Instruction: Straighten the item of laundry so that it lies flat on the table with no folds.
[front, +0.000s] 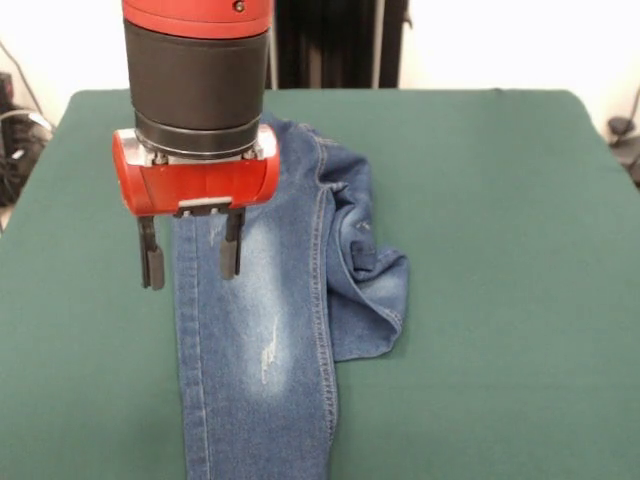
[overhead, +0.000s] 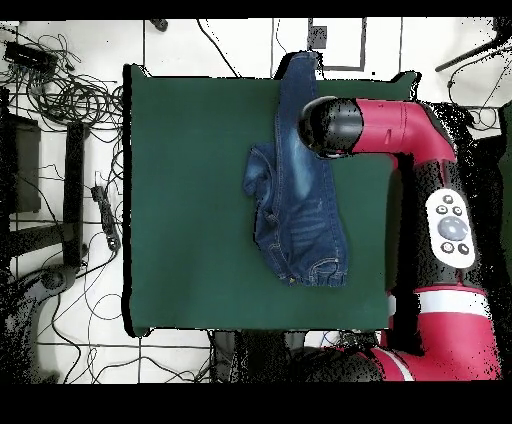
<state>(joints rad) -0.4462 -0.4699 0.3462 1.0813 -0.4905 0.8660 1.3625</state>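
The open, empty gripper (front: 190, 255) hangs over the left edge of the blue denim jeans (front: 265, 340), one faded leg lying long and flat on the green felt table (front: 500, 200), while the bunched folds at right look best pinched and drawn outward.

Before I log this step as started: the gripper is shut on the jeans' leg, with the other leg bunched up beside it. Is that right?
Not quite. The gripper is open and holds nothing: in the front view its two fingers hang apart, over the edge of the jeans, with no denim between them. The rest stands: one leg lies straight and the other is bunched up beside it on the green table.
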